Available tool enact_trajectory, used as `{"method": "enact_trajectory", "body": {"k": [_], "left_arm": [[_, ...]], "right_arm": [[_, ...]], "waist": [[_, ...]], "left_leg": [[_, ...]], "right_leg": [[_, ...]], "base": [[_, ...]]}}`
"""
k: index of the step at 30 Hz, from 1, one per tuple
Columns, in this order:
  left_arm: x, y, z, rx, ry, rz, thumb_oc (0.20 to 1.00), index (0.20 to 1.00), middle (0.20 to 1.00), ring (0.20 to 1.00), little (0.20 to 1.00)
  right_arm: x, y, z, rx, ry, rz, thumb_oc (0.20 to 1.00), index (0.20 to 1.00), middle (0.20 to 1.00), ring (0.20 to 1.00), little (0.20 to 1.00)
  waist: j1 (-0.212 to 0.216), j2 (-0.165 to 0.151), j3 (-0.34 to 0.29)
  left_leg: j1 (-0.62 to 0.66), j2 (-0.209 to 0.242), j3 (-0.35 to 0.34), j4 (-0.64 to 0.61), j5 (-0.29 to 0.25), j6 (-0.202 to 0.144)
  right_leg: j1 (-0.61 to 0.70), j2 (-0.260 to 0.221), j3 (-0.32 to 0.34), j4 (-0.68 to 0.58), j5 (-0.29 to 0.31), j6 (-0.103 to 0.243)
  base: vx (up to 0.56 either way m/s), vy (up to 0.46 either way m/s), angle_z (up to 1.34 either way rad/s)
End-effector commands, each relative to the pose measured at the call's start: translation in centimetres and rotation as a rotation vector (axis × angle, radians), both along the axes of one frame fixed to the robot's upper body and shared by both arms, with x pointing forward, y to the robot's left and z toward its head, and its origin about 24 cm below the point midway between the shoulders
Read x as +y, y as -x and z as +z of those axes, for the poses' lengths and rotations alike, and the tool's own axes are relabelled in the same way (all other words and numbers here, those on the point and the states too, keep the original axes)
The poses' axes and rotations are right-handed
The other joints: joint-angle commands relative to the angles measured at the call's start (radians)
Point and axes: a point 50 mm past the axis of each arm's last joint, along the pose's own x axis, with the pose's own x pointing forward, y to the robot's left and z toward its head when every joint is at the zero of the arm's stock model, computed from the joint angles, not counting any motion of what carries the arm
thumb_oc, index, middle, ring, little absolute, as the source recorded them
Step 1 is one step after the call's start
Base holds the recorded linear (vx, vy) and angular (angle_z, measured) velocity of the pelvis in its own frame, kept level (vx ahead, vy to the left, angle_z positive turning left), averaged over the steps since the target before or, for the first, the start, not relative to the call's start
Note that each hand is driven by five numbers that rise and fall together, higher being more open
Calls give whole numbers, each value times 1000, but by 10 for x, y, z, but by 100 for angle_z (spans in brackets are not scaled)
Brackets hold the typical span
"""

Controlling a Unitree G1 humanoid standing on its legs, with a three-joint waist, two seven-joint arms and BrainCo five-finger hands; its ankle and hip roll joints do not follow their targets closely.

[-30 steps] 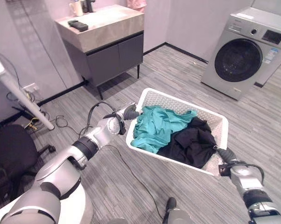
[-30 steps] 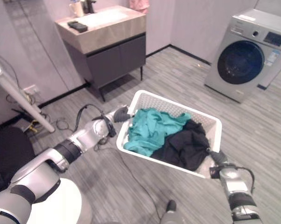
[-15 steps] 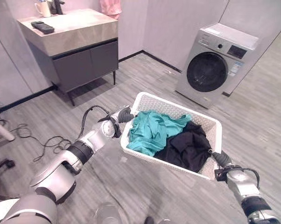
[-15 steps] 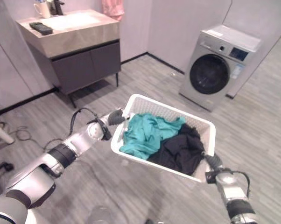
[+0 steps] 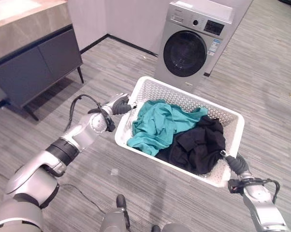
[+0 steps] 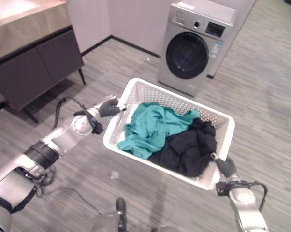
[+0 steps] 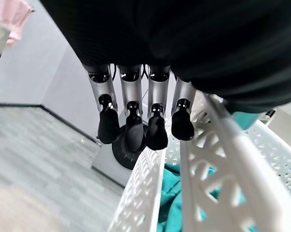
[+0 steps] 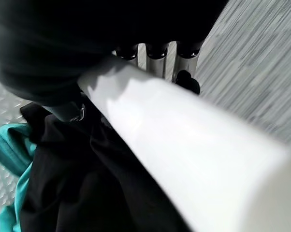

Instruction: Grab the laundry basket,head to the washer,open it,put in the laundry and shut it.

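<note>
**Basket in the air, washer not yet reached**

The white laundry basket [image 5: 181,133] is carried off the floor between both hands, with the washer [image 5: 194,41] just beyond its far rim and its round door shut. The left hand [image 5: 119,103] holds the basket's left end, and the right hand [image 5: 236,166] its near right corner. Inside lie a teal garment [image 5: 157,123] on the left and a black garment [image 5: 198,145] on the right, the black one heaped up to the rim by the right hand.

The main risk, as I judge it, is the basket tipping or slipping. It hangs from two opposite ends, and any uneven lift while walking could tilt it and spill the black garment over the near right rim. The washer is close, so the far rim may also knock its front if the approach is not slowed. Both hands are occupied, so the basket must be set down on the floor before the door can be opened.

The eye views give the whole layout: basket, washer and a dark cabinet [image 5: 34,58] at far left. The left wrist view adds that its fingers [image 7: 128,130] curl down over the outside of the lattice wall. The right wrist view shows fingers [image 8: 186,79] hooked over the thick rim, with black cloth pressed just beside it.
</note>
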Motion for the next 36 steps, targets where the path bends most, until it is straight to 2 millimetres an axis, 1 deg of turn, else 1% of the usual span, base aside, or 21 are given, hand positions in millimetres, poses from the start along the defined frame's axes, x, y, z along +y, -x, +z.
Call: {"method": "enact_trajectory", "body": {"k": [1, 4, 5, 7, 9, 10, 11, 14, 15, 16, 17, 19, 23, 25, 27, 28, 29, 30, 31, 33, 36], "left_arm": [[84, -4, 81, -273, 56, 303, 200, 200, 200, 200, 200], [90, -2, 84, -287, 67, 315, 200, 200, 200, 200, 200], [97, 0, 80, -278, 58, 336, 200, 200, 200, 200, 200], [97, 0, 80, -278, 58, 337, 200, 200, 200, 200, 200], [100, 0, 79, -271, 49, 346, 200, 200, 200, 200, 200], [95, -4, 67, -229, 59, 327, 200, 200, 200, 200, 200], [74, -12, 48, -182, 45, 290, 200, 200, 200, 200, 200], [62, -16, 38, -149, 44, 265, 200, 200, 200, 200, 200], [57, -18, 30, -130, 54, 258, 200, 200, 200, 200, 200], [56, -19, 25, -114, 60, 266, 200, 200, 200, 200, 200], [56, -19, 25, -114, 60, 266, 200, 200, 200, 200, 200], [58, -19, 22, -104, 45, 277, 200, 200, 200, 200, 200], [60, -18, 17, -88, 56, 279, 200, 200, 200, 200, 200], [72, -15, 10, -69, 61, 315, 200, 200, 200, 200, 200], [74, -13, 6, -53, 76, 320, 200, 200, 200, 200, 200], [74, -13, 6, -53, 76, 320, 200, 200, 200, 200, 200], [73, -12, 8, -48, 83, 311, 200, 200, 200, 200, 200], [73, -12, 8, -49, 83, 311, 200, 200, 200, 200, 200], [68, -14, 13, -61, 94, 301, 200, 200, 200, 200, 200], [60, -16, 18, -69, 112, 286, 200, 200, 200, 200, 200], [50, -18, 20, -74, 130, 259, 200, 200, 200, 200, 200]], "right_arm": [[-46, 11, 16, -39, 134, -128, 200, 200, 200, 200, 200], [-49, 15, 15, -30, 140, -139, 200, 200, 200, 200, 200], [-56, 21, 15, -28, 152, -169, 200, 200, 200, 200, 200], [-56, 21, 15, -28, 153, -169, 200, 200, 200, 200, 200], [-60, 22, 16, -29, 164, -181, 200, 200, 200, 200, 200], [-85, 21, -5, 90, 154, -285, 200, 200, 200, 200, 200], [-90, 13, -13, 120, 143, -323, 200, 200, 200, 200, 200], [-92, 5, -14, 130, 145, -327, 200, 200, 200, 200, 200], [-97, 7, -16, 156, 153, -343, 200, 200, 200, 200, 200], [-100, 7, -18, 174, 147, -352, 200, 200, 200, 200, 200], [-100, 6, -18, 174, 148, -352, 200, 200, 200, 200, 200], [-104, 9, -20, 202, 153, -355, 200, 200, 200, 200, 200], [-109, 15, -23, 225, 146, -377, 200, 200, 200, 200, 200], [-108, 15, -27, 232, 127, -376, 200, 200, 200, 200, 200], [-109, 16, -26, 225, 116, -382, 200, 200, 200, 200, 200], [-109, 16, -26, 224, 116, -382, 200, 200, 200, 200, 200], [-111, 15, -23, 209, 119, -390, 200, 200, 200, 200, 200], [-111, 14, -23, 209, 119, -390, 200, 200, 200, 200, 200], [-113, 14, -19, 191, 116, -401, 200, 200, 200, 200, 200], [-112, 14, -17, 181, 112, -397, 200, 200, 200, 200, 200], [-107, 11, -17, 162, 91, -394, 200, 200, 200, 200, 200]], "waist": [[3, 61, -76], [-17, 75, -66], [-32, 74, -63], [-38, 77, -63], [-50, 81, -65], [-36, 80, -67], [-24, 83, -73], [-20, 91, -80], [-18, 89, -80], [-15, 86, -85], [-16, 87, -85], [-4, 71, -106], [4, 55, -137], [8, 55, -149], [11, 58, -149], [10, 56, -151], [16, 41, -144], [14, 43, -145], [22, 30, -124], [37, 17, -93], [35, 12, -69]], "left_leg": [[33, 27, 47, 5, -79, -12], [76, 13, 14, -27, -76, -8], [105, -4, 0, -26, -85, -11], [106, -1, -7, -26, -86, -13], [122, -4, -24, -23, -104, -21], [133, -2, -45, -23, -113, -28], [154, 2, -84, -14, -137, -39], [169, 6, -103, -15, -150, -43], [190, 12, -114, -18, -158, -50], [213, 22, -107, -28, -160, -59], [215, 22, -108, -30, -159, -59], [235, 28, -84, -40, -172, -71], [260, 67, -90, -26, -162, -102], [279, 116, -99, 21, -131, -124], [264, 170, -106, 121, -64, -146], [258, 169, -107, 123, -61, -147], [199, 207, -113, 270, -2, -140], [195, 210, -115, 276, -5, -141], [110, 254, -147, 472, 71, -134], [11, 252, -204, 667, 129, -126], [-95, 262, -233, 782, 144, -128]], "right_leg": [[-78, 17, -43, 164, 220, 53], [-160, 27, -38, 213, 200, 43], [-208, 20, -42, 91, 173, 27], [-199, 23, -49, 82, 174, 26], [-213, 13, -50, -17, 153, 7], [-214, -5, -52, -103, 150, 1], [-221, -58, -27, -264, 191, 6], [-207, -85, -11, -352, 238, 20], [-207, -107, 5, -385, 281, 35], [-202, -128, -17, -407, 328, 56], [-199, -127, -19, -412, 331, 57], [-157, -137, -89, -466, 331, 65], [-112, -89, -79, -513, 314, 61], [-107, -25, -65, -485, 268, 31], [-86, 31, -63, -478, 224, -3], [-89, 30, -64, -480, 227, -5], [-61, 65, -57, -487, 189, -46], [-62, 66, -59, -487, 189, -47], [-27, 113, -43, -492, 155, -96], [8, 141, -24, -501, 138, -139], [29, 159, -24, -503, 126, -158]], "base": [[218, 218, 24], [273, 95, 24], [257, 12, 45], [207, -5, 63], [212, -50, 83], [384, -196, 68], [469, -224, 70], [314, -142, 73], [379, -200, 85], [378, -202, 73], [270, -168, 60], [256, -196, 36], [255, -218, -28], [324, -319, -32], [255, -316, -26], [166, -339, -47], [76, -215, -52], [165, -442, -46], [112, -332, -29], [99, -321, -45], [65, -156, -2]]}}
